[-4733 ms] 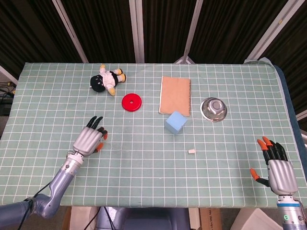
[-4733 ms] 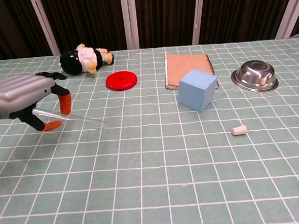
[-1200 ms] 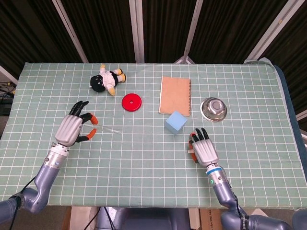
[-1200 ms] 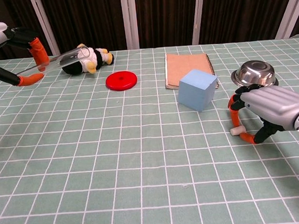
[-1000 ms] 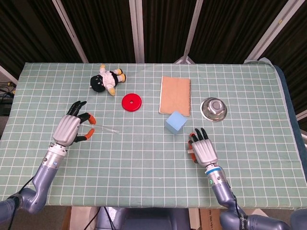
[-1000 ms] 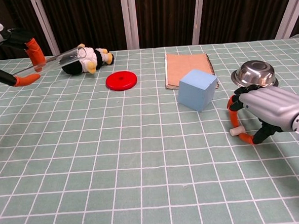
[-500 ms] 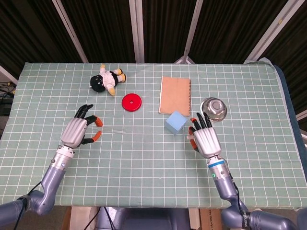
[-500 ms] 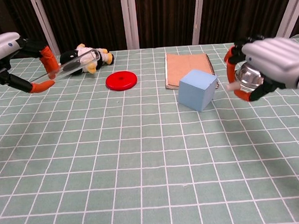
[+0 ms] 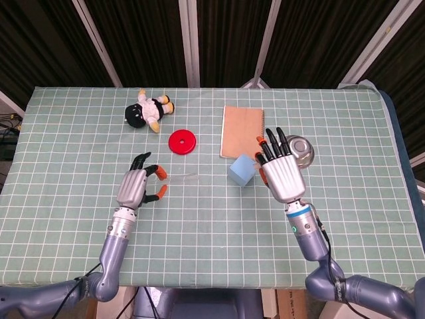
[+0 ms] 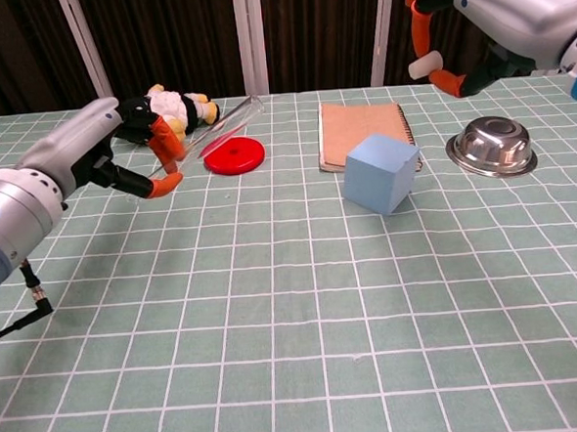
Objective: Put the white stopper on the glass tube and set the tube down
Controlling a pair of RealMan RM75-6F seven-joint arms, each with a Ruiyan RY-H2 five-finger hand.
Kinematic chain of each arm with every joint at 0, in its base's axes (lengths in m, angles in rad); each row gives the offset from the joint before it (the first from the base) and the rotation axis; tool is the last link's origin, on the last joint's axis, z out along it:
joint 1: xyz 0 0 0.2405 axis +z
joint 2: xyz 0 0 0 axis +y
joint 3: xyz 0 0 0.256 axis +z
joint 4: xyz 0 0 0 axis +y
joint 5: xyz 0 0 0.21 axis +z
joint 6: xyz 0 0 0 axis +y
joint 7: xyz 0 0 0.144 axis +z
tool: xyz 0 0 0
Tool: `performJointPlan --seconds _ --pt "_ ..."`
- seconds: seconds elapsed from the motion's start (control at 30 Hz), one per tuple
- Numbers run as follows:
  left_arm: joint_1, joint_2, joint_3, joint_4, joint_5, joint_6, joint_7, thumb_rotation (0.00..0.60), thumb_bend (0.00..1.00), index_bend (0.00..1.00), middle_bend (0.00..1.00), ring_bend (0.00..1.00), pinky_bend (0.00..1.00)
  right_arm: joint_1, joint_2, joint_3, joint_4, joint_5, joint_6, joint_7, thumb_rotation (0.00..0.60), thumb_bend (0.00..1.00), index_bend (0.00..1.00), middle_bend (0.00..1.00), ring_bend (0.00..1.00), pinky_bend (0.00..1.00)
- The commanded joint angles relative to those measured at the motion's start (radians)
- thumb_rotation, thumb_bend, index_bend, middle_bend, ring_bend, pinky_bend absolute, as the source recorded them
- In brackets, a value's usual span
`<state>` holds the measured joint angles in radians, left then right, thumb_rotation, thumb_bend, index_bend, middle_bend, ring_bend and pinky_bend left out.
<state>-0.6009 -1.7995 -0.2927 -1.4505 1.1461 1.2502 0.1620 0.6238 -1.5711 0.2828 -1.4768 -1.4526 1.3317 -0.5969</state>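
My left hand (image 10: 108, 149) (image 9: 136, 187) is raised over the left middle of the table and pinches a clear glass tube (image 10: 215, 134) that slants up to the right, open end toward the centre; the tube (image 9: 182, 177) is faint in the head view. My right hand (image 10: 511, 11) (image 9: 282, 173) is lifted high at the right, and it pinches the small white stopper (image 10: 423, 66) between thumb and a finger. The stopper is hidden behind the hand in the head view. Tube and stopper are well apart.
A blue cube (image 10: 382, 172) sits mid-table, with a brown notebook (image 10: 363, 130) behind it and a steel bowl (image 10: 491, 145) to its right. A red disc (image 10: 234, 155) and a penguin plush (image 10: 174, 111) lie at the back left.
My right hand has risen further with the stopper and shifted forward and to the left. My left hand has carried the tube rightward toward the centre, now in front of the red disc.
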Motion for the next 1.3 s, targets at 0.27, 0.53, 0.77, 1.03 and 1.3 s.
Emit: performJointPlan --seconds 0.27,0.53,0.77,1.03,1.3 --pt "-0.004 -0.054 -0.035 -0.001 -0.070 0.043 0.099 0.600 0.58 0.56 0.50 0.09 0.00 0.073 -0.053 -0.021 0.095 -0.090 -0.017 -0.067 0.600 0.44 0.56 0.23 0.06 0.00" --pt "-0.009 -0.059 -0.074 -0.048 -0.148 0.054 0.187 0.600 0.58 0.57 0.50 0.09 0.00 0.105 -0.113 -0.027 0.158 -0.106 -0.017 -0.099 0.600 0.45 0.56 0.23 0.06 0.00" --pt "-0.015 -0.059 -0.089 -0.069 -0.188 0.055 0.226 0.600 0.58 0.57 0.50 0.09 0.00 0.133 -0.169 -0.013 0.210 -0.092 -0.024 -0.120 0.600 0.45 0.56 0.23 0.06 0.00" --pt "-0.040 -0.078 -0.105 -0.056 -0.217 0.042 0.250 0.600 0.58 0.57 0.50 0.09 0.00 0.159 -0.208 0.008 0.249 -0.073 -0.024 -0.129 0.600 0.44 0.56 0.23 0.06 0.00" --pt "-0.072 -0.121 -0.122 -0.041 -0.241 0.036 0.262 0.600 0.58 0.57 0.50 0.09 0.00 0.161 -0.210 0.004 0.251 -0.066 -0.018 -0.132 0.600 0.44 0.56 0.23 0.06 0.00"
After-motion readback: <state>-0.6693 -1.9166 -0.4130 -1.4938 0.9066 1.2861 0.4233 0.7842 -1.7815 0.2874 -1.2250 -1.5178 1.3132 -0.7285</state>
